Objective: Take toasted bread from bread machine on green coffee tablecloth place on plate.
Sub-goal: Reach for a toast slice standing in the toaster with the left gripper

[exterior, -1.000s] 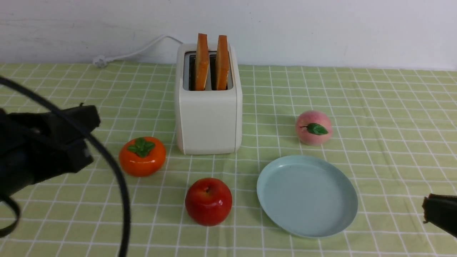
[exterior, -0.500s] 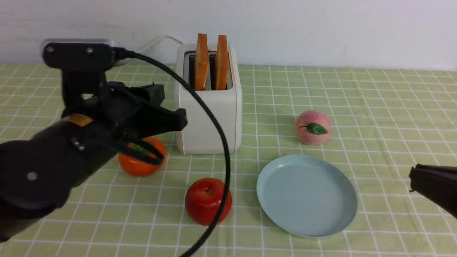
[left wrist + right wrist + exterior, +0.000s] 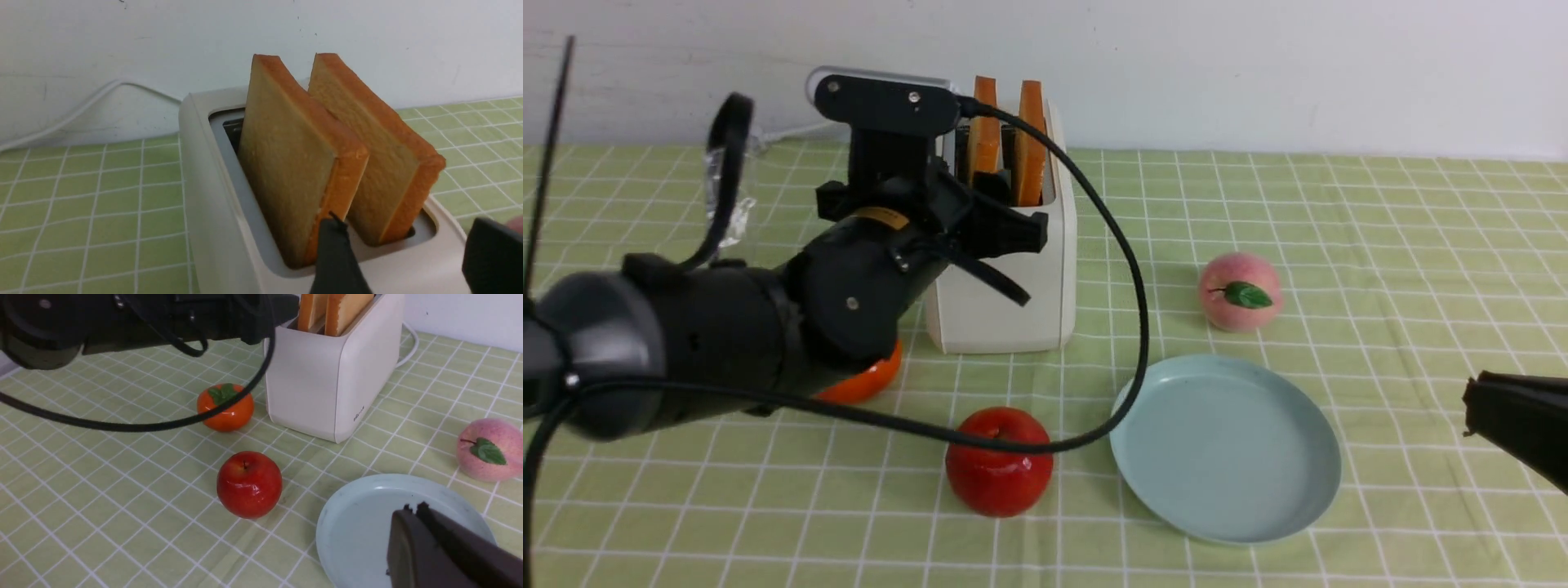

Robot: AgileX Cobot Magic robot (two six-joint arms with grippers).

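My left end effector (image 3: 402, 261) is spread, tips apart, at the near end of the toaster (image 3: 1005, 314). Nothing pinched. Right end effector (image 3: 414, 510): pressed together, empty.

Toast (image 3: 294, 155): two thick square slices, upright side by side in the toaster's two slots, upper parts sticking out. Faces pale golden-tan, slightly rough; crust edges orange-brown, darker along the top. Corners a bit rounded. Both look whole, with a narrow gap between them at the near end.

Toaster: white, boxy, grey around the slots, on the green cloth (image 3: 1339, 220) with white grid lines. Plate (image 3: 1225, 449): round, pale blue-green, low rim, bare. Red apple (image 3: 999, 482) between plate and persimmon (image 3: 225, 412). Pink peach (image 3: 1240, 278) just beyond the plate.
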